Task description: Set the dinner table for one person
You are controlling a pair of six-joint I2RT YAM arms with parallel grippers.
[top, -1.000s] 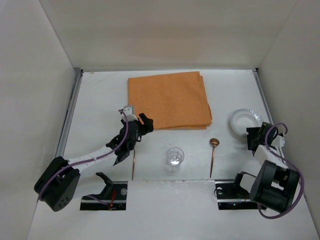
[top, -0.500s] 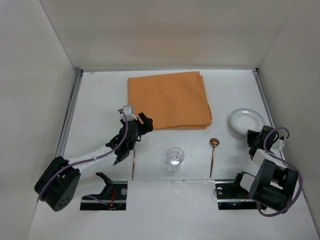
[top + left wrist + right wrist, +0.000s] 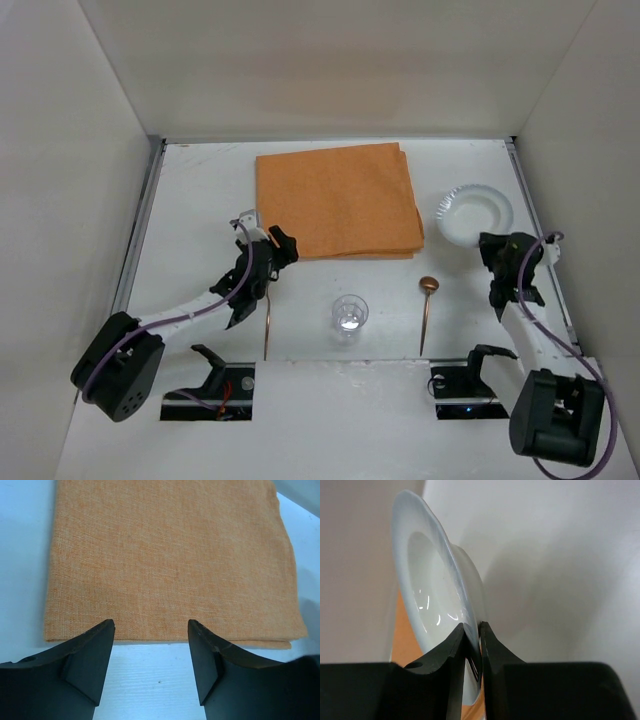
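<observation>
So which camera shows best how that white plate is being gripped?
The right wrist view: the right gripper pinches the plate by its rim. The top view shows most of the plate, not the grip; the left wrist view misses it.

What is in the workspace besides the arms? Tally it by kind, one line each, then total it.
Folded orange woven cloth: 1
Glossy round white plate, clamped in the right pincer: 1
Clear drinking glass: 1
Slim copper-coloured utensils: 2, a spoon and a thin one beside the left arm
Total: 5
</observation>
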